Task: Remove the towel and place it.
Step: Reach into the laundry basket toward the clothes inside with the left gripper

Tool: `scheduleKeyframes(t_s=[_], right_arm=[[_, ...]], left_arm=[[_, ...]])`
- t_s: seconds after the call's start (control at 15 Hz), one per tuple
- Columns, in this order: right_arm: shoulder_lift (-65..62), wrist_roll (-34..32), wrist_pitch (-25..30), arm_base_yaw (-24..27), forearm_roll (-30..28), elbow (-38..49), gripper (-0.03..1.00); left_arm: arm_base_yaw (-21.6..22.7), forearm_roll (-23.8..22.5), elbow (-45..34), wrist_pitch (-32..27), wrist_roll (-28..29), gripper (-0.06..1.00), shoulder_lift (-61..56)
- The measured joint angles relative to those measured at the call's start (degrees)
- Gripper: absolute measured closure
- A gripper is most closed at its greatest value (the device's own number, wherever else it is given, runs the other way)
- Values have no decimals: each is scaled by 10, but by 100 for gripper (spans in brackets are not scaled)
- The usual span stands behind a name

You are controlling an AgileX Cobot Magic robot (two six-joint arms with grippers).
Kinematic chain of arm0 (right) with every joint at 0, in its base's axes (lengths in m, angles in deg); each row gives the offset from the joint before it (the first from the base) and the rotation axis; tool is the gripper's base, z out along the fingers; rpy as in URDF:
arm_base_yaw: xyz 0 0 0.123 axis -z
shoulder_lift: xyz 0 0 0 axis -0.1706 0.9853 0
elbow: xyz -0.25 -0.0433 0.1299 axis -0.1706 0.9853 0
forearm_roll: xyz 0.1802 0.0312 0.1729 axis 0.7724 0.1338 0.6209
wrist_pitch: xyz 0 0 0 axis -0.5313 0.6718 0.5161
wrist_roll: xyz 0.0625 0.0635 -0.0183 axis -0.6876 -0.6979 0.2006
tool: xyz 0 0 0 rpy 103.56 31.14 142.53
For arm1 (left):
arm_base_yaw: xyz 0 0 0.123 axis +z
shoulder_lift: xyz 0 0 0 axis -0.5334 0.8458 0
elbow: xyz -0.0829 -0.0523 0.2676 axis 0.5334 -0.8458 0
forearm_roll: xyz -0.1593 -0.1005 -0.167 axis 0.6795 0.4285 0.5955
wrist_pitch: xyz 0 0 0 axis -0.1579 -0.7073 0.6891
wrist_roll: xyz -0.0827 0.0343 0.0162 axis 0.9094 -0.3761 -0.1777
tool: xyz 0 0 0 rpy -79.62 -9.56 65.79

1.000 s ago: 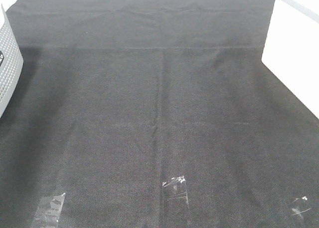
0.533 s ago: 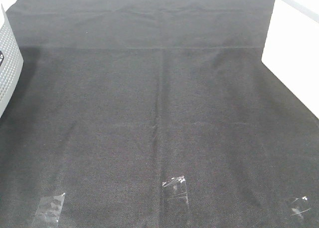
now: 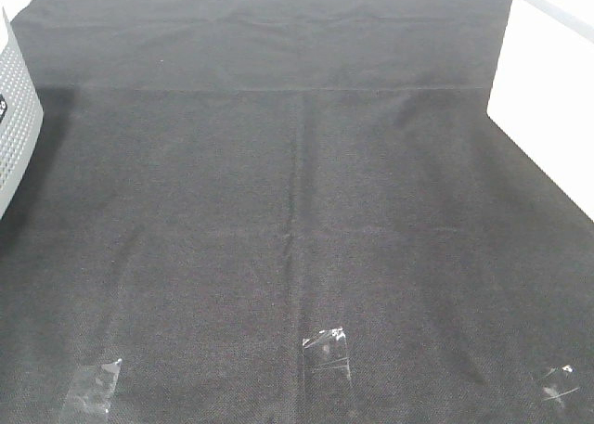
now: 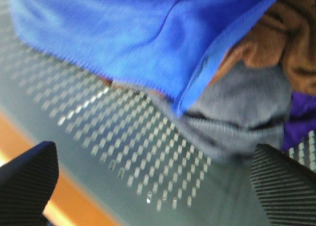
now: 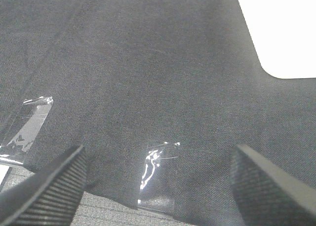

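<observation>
The royal-blue towel shows only in the left wrist view. It lies in a grey perforated basket on top of other cloths, its stitched hem running across the picture. My left gripper hovers open just above the basket wall, a little short of the towel's hem, with nothing between its fingers. Away from the basket, my right gripper stands open over the black table cloth and holds nothing. Neither gripper appears in the exterior high view.
Brown, grey and purple cloths lie beside and under the towel. The basket stands at the table's left edge. Clear tape pieces stick to the black cloth near the front. A white box stands at the right.
</observation>
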Motion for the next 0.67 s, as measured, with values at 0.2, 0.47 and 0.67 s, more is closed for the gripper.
scheduleKeyframes(t_s=[0.2,0.47,0.67], right_arm=[[0,0,0,0,0,0,21],[0,0,0,0,0,0,21],[0,0,0,0,0,0,21]], left_arm=[[0,-3,0,48,0,-5,66],[0,-24,9,69,0,-5,117],[0,-27,25,69,-4,1,139]])
